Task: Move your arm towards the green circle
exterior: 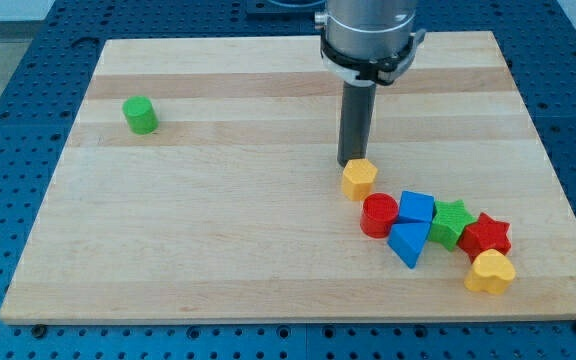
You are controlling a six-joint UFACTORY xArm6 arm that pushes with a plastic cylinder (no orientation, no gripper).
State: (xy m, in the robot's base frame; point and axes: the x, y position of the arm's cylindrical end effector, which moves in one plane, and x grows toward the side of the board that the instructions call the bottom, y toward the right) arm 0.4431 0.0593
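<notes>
You'll see my tip (353,163), which has no fingers and holds nothing, touching the yellow hexagon (359,179). The short, bright green cylinder (140,115) stands alone, far toward the view's left of that hexagon across bare wooden board (248,240).
</notes>
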